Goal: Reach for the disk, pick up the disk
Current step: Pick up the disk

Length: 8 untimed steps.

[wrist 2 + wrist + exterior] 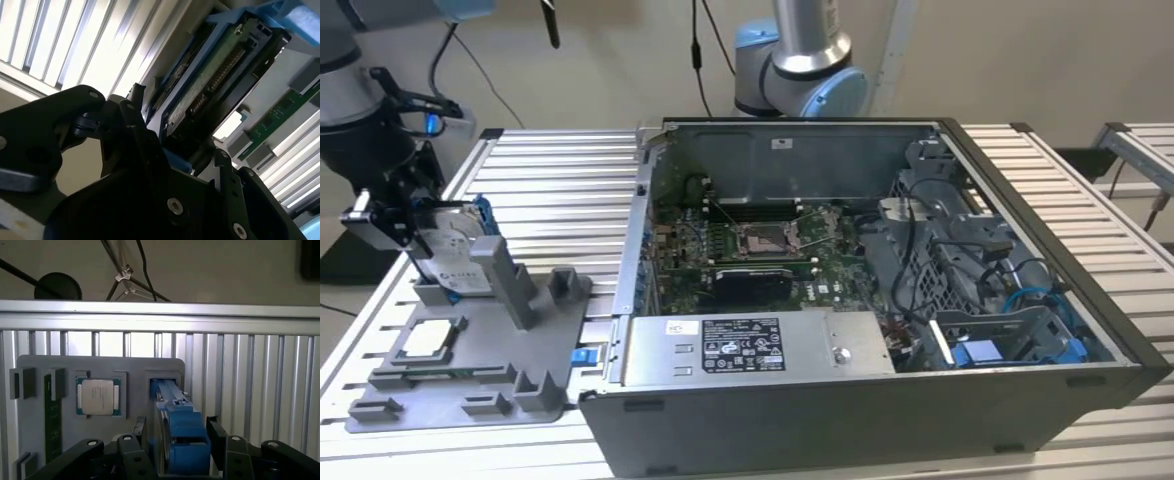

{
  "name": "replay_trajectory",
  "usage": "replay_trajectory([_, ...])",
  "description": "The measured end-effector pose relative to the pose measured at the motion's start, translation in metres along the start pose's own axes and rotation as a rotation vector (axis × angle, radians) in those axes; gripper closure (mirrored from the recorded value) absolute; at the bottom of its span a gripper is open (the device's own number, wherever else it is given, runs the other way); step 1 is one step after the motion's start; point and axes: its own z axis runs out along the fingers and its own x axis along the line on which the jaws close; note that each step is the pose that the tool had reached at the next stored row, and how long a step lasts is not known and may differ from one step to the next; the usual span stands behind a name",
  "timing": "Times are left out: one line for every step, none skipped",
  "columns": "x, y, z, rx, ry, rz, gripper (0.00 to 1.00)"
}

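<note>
Grey moulded tray is lying on the slatted aluminium table at the exterior view's left, just beside an open computer case. The disk is standing on edge in a slot at the tray's far corner. Its label is facing the exterior camera and blue rails are showing along its edge. The black gripper is hanging at the disk's outer side, on the exterior view's left of it. A square processor chip is resting flat on the tray, nearer the camera. A second arm's base is standing behind the case.

First wrist view: the camera is looking along the disk edge-on. The blue carrier is sitting between the two fingers of the gripper. The jaws are standing apart, one on each flank of the disk and close in. Whether the pads are pressing on it, cannot tell. The disk's far end is sitting in its slot in the tray. The processor chip is lying in a recess beside the disk, with a green memory stick beyond it.

Second wrist view: the disk is showing its green circuit-board side, with blue frame around it. The black linkage of the gripper is crowding the foreground, and one of the fingers is lying alongside the disk's edge. The table slats are glaring bright behind. The memory stick is lying near the disk.
</note>
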Motion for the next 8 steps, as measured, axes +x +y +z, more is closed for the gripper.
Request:
replay_trajectory([0.0000,0.0000,0.0006,0.0002,-0.0014,0.000,0.00])
replay_trajectory([0.0000,0.0000,0.0010,0.0004,-0.0026,0.000,0.00])
replay_trajectory([0.0000,0.0000,0.0014,0.0004,-0.0030,0.000,0.00])
replay_trajectory([0.0000,-0.0001,0.0018,0.0005,-0.0035,0.000,0.00])
replay_trajectory([0.0001,-0.0001,0.0023,0.0006,-0.0040,0.000,0.00])
replay_trajectory([0.0001,0.0000,0.0028,0.0006,-0.0044,0.000,0.00])
replay_trajectory([0.0001,-0.0001,0.0032,0.0005,-0.0048,0.000,0.00])
replay_trajectory([0.0001,-0.0001,0.0034,0.0005,-0.0050,0.000,0.00])
